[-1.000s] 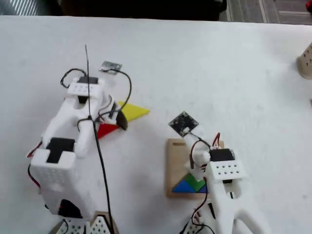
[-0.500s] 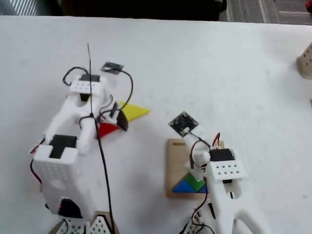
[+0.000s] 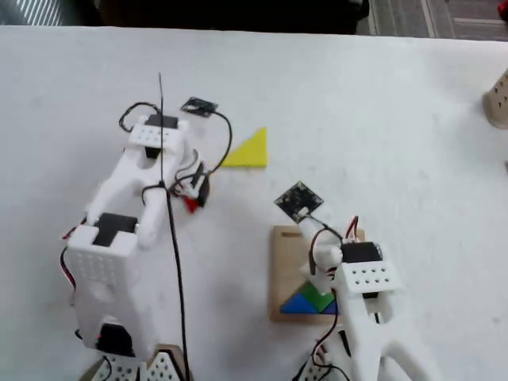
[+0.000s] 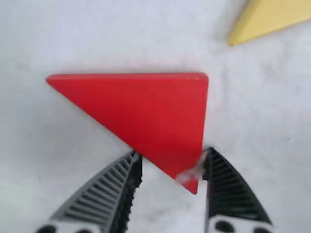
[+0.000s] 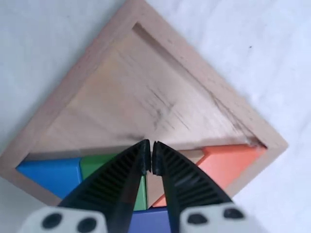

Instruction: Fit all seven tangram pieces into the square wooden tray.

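Observation:
A red triangle (image 4: 146, 109) lies on the white table, and my left gripper (image 4: 170, 158) is shut on one of its corners, a finger on each side. From above, just a sliver of the red triangle (image 3: 190, 204) peeks out under the left gripper (image 3: 197, 190). The yellow triangle (image 3: 248, 151) lies loose just beyond it; its tip (image 4: 272, 17) is apart from the red one. The square wooden tray (image 3: 287, 246) holds blue (image 5: 48, 172), green (image 5: 97, 167) and orange (image 5: 223, 158) pieces along one side. My right gripper (image 5: 149, 153) hangs shut over the tray's (image 5: 68, 80) bare floor, holding nothing.
The right arm (image 3: 361, 274) covers the tray's right part. A black cable (image 3: 167, 198) runs along the left arm. A beige perforated object (image 3: 498, 99) stands at the right table edge. Open white table stretches across the far side.
The left arm has swung right and away with the red triangle in its fingers. The yellow triangle has slid right and farther off and turned. The right arm has stayed still.

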Action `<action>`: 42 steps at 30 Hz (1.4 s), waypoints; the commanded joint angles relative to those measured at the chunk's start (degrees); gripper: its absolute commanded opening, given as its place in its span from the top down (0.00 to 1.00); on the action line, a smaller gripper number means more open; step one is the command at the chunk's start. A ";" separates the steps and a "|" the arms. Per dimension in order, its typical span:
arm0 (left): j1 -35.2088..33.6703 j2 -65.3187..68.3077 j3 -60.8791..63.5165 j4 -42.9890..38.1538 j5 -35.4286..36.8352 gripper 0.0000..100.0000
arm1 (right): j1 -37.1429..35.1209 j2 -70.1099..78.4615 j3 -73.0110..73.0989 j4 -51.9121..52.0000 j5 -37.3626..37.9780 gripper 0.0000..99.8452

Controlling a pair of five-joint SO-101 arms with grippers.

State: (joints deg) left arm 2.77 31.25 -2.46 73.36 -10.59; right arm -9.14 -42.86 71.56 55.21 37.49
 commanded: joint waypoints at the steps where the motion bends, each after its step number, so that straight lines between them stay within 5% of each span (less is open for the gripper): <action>1: 0.40 0.31 -2.20 0.18 -0.26 0.80 | 0.40 -0.66 -0.44 -0.66 0.79 0.98; 7: -1.89 -1.71 -1.93 -1.05 1.58 0.77 | 0.31 -0.40 -0.35 -0.75 2.20 0.98; 13: -1.63 -7.16 -1.76 -1.14 25.49 0.60 | 0.22 -0.22 -0.09 -1.89 2.20 0.98; 19: -1.54 -8.31 -4.22 -1.93 38.86 0.60 | 0.22 -0.22 -0.09 -1.89 2.20 0.98; 31: 2.59 -3.47 -9.32 -0.70 42.46 0.60 | 0.22 -0.22 -0.09 -2.68 2.29 0.98; 42: -0.57 6.99 -13.63 3.34 44.84 0.60 | 0.22 -0.22 -0.09 -2.59 4.31 0.98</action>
State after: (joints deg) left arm 3.38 36.00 -13.27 74.24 33.71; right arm -9.05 -42.86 71.74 53.45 39.34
